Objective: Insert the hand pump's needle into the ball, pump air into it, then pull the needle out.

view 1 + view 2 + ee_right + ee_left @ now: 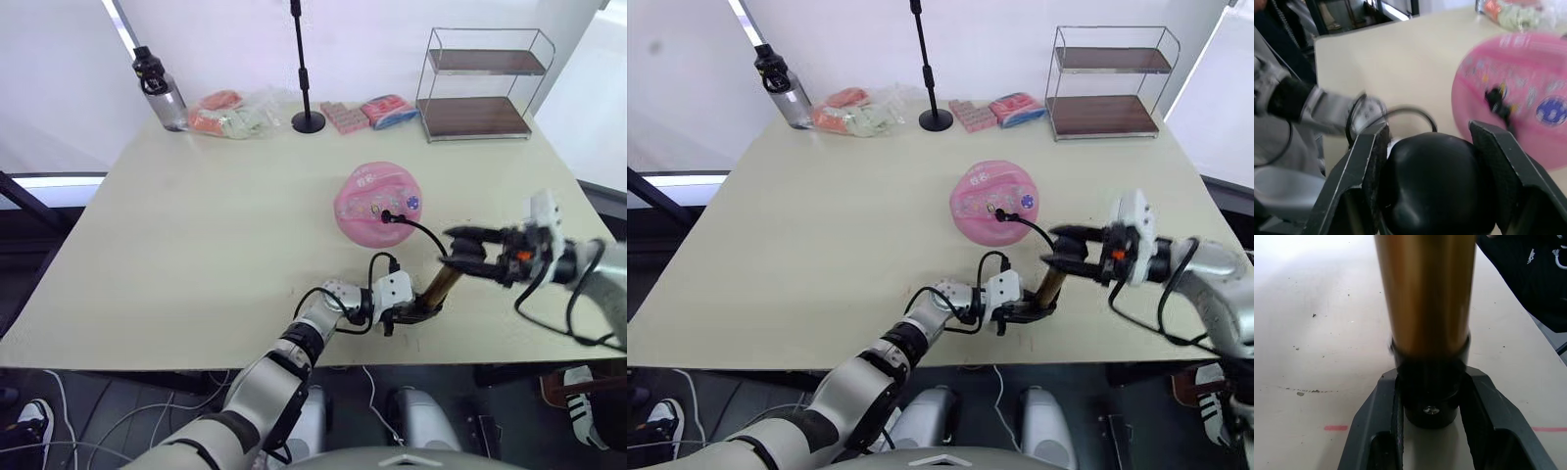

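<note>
The pink ball [377,201] rests on the table right of centre. The needle's black fitting [387,216] sits on the ball's top at the valve, and the pin itself is hidden. A thin black hose [423,231] curves from the fitting to the hand pump [443,284], which stands tilted near the front edge. My left gripper [416,311] is shut on the pump's lower black end cap [1431,406], below the bronze barrel [1425,293]. My right gripper [468,253] is shut on the black handle [1432,186] at the pump's upper end, with the ball [1518,98] just beyond.
Along the table's back edge stand a water bottle [162,90], a bag of packets [230,113], a black stand pole [302,69], pink packets [367,113] and a wire shelf [480,83]. The table's front edge [196,360] runs close beneath both grippers.
</note>
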Robot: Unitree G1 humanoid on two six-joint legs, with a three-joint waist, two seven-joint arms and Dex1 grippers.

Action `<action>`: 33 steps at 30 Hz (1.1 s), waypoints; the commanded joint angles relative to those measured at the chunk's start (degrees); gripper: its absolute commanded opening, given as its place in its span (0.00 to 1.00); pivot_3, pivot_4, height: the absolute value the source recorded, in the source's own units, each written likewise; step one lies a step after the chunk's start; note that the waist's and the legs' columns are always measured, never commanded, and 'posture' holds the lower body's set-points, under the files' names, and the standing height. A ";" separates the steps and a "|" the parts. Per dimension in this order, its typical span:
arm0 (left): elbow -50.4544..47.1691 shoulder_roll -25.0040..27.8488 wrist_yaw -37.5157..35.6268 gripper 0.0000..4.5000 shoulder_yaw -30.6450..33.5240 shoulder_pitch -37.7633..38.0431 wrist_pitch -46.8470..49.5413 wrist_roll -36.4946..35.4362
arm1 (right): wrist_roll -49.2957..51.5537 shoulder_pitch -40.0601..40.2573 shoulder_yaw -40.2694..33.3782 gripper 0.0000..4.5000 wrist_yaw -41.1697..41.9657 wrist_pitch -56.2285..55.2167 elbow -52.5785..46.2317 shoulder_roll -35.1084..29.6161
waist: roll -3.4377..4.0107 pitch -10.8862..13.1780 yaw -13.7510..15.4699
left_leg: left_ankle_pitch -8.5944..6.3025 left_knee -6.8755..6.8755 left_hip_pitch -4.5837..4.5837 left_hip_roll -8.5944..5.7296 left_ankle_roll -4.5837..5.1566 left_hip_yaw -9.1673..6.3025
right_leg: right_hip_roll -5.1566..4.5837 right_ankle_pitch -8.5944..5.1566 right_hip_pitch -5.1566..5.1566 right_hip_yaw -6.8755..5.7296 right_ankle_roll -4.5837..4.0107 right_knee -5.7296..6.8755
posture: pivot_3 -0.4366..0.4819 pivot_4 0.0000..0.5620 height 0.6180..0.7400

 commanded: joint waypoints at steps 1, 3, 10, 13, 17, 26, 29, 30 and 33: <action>3.67 2.54 -0.44 0.24 -1.48 2.58 2.07 2.83 | 8.11 -6.24 -10.02 0.47 -1.27 5.13 -3.30 -4.42 | -0.09 0.06 0.02 | 0.00 0.01 -0.08 -0.04 0.00 0.00 | 0.03 0.00 -0.01 -0.13 -0.01 -0.01 | 0.48 0.27 1.00; 3.69 2.64 -0.40 0.24 -1.49 2.55 2.05 2.80 | 10.68 -8.20 -11.84 0.47 -1.83 7.68 -3.26 -6.11 | -0.11 0.08 0.08 | 0.00 0.02 -0.27 -0.03 0.00 -0.02 | 0.03 0.00 -0.20 -0.13 -0.01 -0.01 | 0.48 0.27 1.00; 3.82 2.85 -0.22 0.24 -1.50 2.35 2.13 2.71 | 16.04 -14.44 -16.01 0.47 -4.45 13.84 -1.48 -9.66 | -0.10 0.12 0.03 | 0.00 0.04 -0.41 -0.04 0.00 0.00 | 0.00 0.01 -0.34 -0.06 -0.01 0.00 | 0.48 0.27 1.00; 4.04 2.66 0.09 0.24 -1.38 1.88 2.35 2.61 | 15.34 -14.41 -16.32 0.47 -3.75 14.25 -1.01 -10.72 | -0.10 0.15 0.02 | 0.00 0.04 -0.42 -0.03 0.00 0.02 | 0.01 0.01 -0.35 -0.08 -0.02 0.00 | 0.48 0.27 1.00; 3.86 2.75 0.07 0.24 -1.31 1.92 2.28 2.51 | 13.56 -11.90 -15.61 0.47 -3.46 13.34 -2.00 -10.20 | -0.10 0.15 0.03 | 0.00 0.04 -0.43 -0.05 0.00 0.02 | 0.00 0.01 -0.36 -0.03 -0.01 0.00 | 0.48 0.27 1.00; 3.42 3.22 0.06 0.24 -1.07 2.50 2.42 2.06 | -0.58 3.72 -4.22 0.47 -1.52 1.73 -2.11 -3.20 | -0.82 -0.34 -0.19 | 0.00 0.03 -0.10 0.09 0.00 0.01 | 0.09 0.00 -0.17 -0.06 -0.02 0.04 | 0.48 0.27 1.00; 3.31 3.25 0.04 0.24 -1.04 2.60 2.60 1.93 | -5.19 6.80 0.22 0.47 -0.99 -1.89 0.12 -1.03 | -0.99 -0.42 -0.33 | -0.02 -0.04 0.37 0.36 -0.03 0.01 | 0.09 -0.14 0.28 -0.13 -0.26 0.04 | 0.48 0.27 1.00; 3.27 3.25 0.02 0.24 -1.04 2.63 2.65 1.90 | -6.73 7.28 1.48 0.47 -0.74 -3.09 1.05 -0.51 | -0.95 -0.45 -0.48 | -0.03 -0.06 0.45 0.41 -0.04 0.06 | 0.09 -0.15 0.34 -0.12 -0.26 0.03 | 0.48 0.27 1.00; 3.21 3.16 0.03 0.24 -1.02 2.68 2.77 1.80 | -12.24 7.56 6.34 0.47 -1.58 -7.47 6.03 3.00 | -1.15 -0.67 -0.65 | -0.03 -0.11 0.51 0.45 -0.04 0.08 | 0.10 -0.14 0.34 -0.13 -0.25 0.03 | 0.48 0.27 1.00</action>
